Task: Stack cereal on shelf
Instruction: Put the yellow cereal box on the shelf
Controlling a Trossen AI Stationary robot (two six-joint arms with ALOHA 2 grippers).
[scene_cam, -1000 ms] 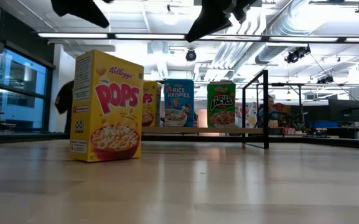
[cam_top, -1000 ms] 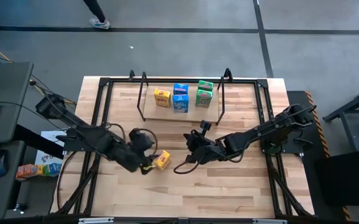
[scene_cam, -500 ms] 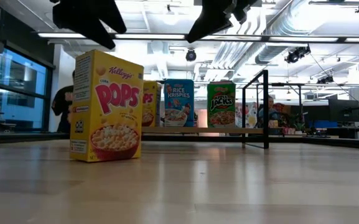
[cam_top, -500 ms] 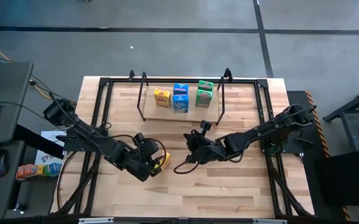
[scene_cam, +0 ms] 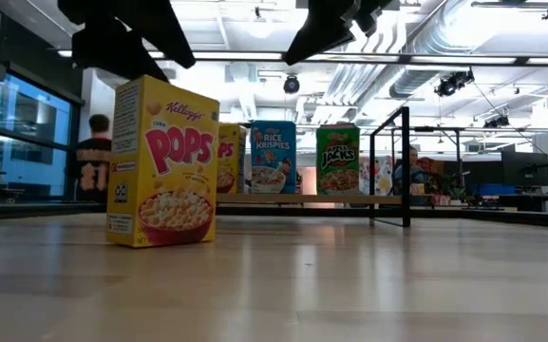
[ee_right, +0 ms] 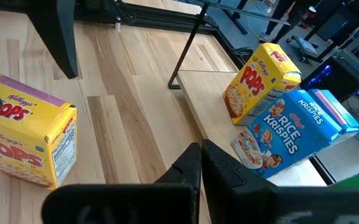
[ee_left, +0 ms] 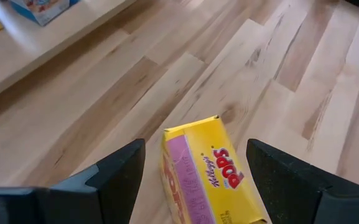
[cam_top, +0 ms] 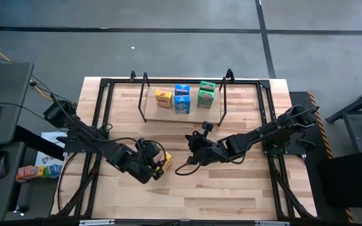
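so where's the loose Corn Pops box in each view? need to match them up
High: Corn Pops box on the table's front left, under the left gripper.
Low: large at left, upright.
Left wrist: between the open fingers.
Right wrist: far left edge.
Shared landmark: the Rice Krispies box on the shelf, also seen low and right wrist.

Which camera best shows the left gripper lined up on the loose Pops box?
Left wrist view: the open left gripper straddles the Pops box. High view hides most of the box under the arm; low view shows only its front and one narrow side.
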